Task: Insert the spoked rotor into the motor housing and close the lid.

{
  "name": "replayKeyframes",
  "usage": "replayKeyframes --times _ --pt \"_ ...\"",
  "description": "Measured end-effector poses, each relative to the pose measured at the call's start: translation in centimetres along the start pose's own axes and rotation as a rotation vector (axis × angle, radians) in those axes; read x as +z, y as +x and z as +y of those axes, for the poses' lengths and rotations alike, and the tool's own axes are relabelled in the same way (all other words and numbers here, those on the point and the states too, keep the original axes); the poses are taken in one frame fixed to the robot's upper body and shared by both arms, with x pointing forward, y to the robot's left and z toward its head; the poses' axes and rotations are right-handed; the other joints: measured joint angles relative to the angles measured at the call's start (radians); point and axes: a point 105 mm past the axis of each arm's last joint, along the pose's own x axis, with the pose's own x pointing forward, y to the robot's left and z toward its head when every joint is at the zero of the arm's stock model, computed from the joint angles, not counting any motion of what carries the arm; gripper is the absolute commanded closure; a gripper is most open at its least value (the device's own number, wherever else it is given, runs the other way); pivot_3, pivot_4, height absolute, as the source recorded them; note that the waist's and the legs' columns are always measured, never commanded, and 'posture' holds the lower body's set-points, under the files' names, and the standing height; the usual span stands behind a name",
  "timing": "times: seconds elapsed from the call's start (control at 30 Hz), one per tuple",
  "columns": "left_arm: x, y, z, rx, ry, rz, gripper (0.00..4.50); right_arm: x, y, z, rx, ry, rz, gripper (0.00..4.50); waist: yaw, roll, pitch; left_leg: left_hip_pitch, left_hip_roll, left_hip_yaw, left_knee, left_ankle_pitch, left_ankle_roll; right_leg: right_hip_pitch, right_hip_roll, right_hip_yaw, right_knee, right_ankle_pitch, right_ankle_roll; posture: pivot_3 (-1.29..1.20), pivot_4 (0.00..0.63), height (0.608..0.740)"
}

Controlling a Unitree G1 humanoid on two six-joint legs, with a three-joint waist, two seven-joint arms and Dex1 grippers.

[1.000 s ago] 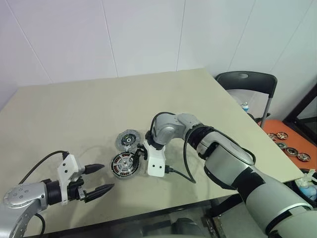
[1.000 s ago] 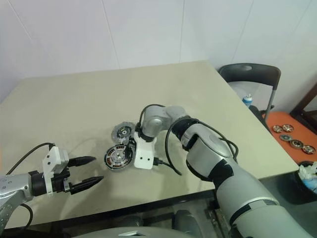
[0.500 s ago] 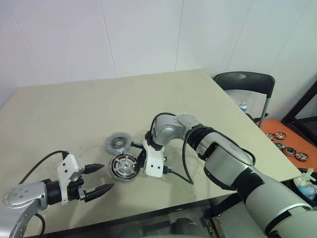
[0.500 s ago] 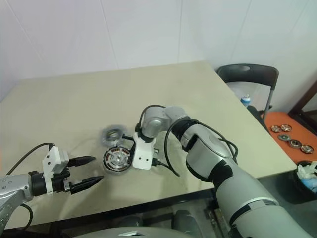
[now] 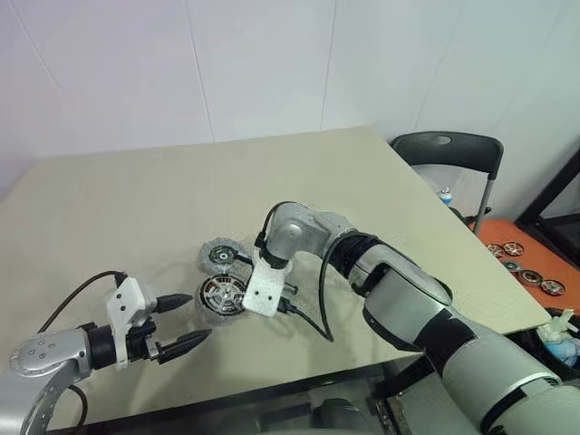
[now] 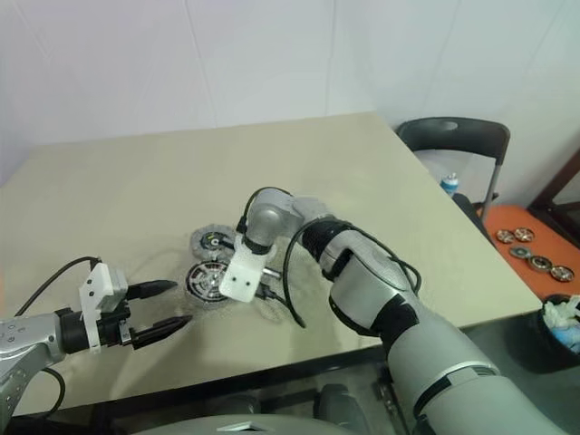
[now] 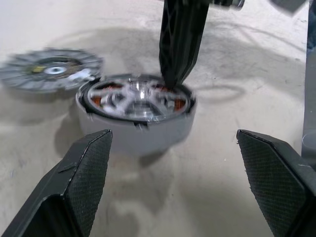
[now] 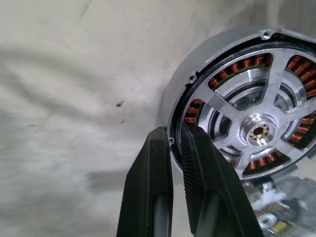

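2 ribbed black fingers (image 8: 148, 187) pinch the round silver motor housing (image 8: 197, 69) rim.

Spoked rotor (image 8: 252, 129) inside motor housing (image 7: 143, 129), lid (image 7: 49, 75) open.

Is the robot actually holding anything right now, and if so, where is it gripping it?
Yes. The right end effector pinches the rim of the round motor case, with the spoked ring sitting inside it. The left end effector is open and holds nothing.
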Motion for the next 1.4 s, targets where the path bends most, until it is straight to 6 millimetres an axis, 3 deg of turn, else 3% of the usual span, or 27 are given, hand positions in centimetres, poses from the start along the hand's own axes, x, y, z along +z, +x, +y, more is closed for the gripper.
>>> replayKeyframes --times 0.2,0.53,0.63,0.87,1.03,1.3,1.33,1.4 --pt "0.1 0.6 0.5 -0.009 0.001 -0.011 0.2 -0.1 -2.7 0.3 -0.009 0.261 -0.039 4.45 -0.001 0.0 0.0 -0.002 0.0 0.0 0.0 -0.001 -0.001 -0.003 -0.001 0.0 0.0 0.0 0.0 0.0 0.0 0.74" --pt "-0.2 1.6 1.0 -0.034 -0.001 0.0 0.2 -0.7 -3.9 2.4 0.032 0.498 -0.003 4.45 -0.001 0.0 0.0 -0.003 0.0 0.001 0.0 -0.001 -0.001 -0.005 -0.002 0.0 0.0 0.0 0.0 0.0 0.0 0.74" --pt "-0.2 1.7 1.0 -0.038 -0.003 0.0 0.2 -0.3 -3.2 2.2 0.054 0.586 -0.024 4.45 -0.004 0.0 0.0 -0.004 0.001 0.002 0.0 -0.001 -0.001 -0.006 -0.002 0.0 0.0 0.0 0.0 0.0 0.0 0.74" --pt "-0.5 1.7 1.0 -0.035 -0.007 0.007 0.2 1.7 0.0 -0.4 0.095 0.802 -0.094 4.45 -0.003 0.0 0.0 -0.004 0.002 0.003 0.0 -0.001 -0.002 -0.007 -0.001 0.0 0.0 0.0 0.0 0.0 0.0 0.74" --pt "-1.4 1.5 0.4 -0.026 -0.04 0.02 0.2 1.8 0.6 -1.8 0.074 0.934 -0.112 4.45 -0.003 -0.001 0.0 -0.003 0.002 0.004 0.0 -0.002 -0.002 -0.007 -0.001 0.0 0.001 0.0 0.0 0.0 0.0 0.74" --pt "-1.4 1.3 0.0 -0.009 -0.039 0.016 0.2 1.3 1.5 -2.4 0.038 0.942 -0.104 4.45 -0.006 0.0 0.0 0.0 0.003 0.004 0.0 -0.001 -0.002 -0.005 0.0 0.0 0.001 0.002 -0.003 0.0 0.0 0.74" --pt "-1.4 1.3 0.0 -0.006 -0.038 0.016 0.2 1.3 1.7 -2.5 0.029 0.939 -0.102 3.76 -0.006 0.0 0.0 0.0 0.003 0.004 0.0 -0.001 -0.003 -0.004 0.001 0.0 0.001 0.003 -0.004 0.0 0.0 0.74" --pt "-1.3 1.2 0.0 0.0 -0.035 0.014 0.2 1.0 1.9 -2.7 0.009 0.929 -0.088 3.25 -0.006 0.0 0.0 0.0 0.004 0.004 0.001 -0.001 -0.003 -0.004 0.001 -0.001 0.002 0.003 -0.005 0.0 0.0 0.74"
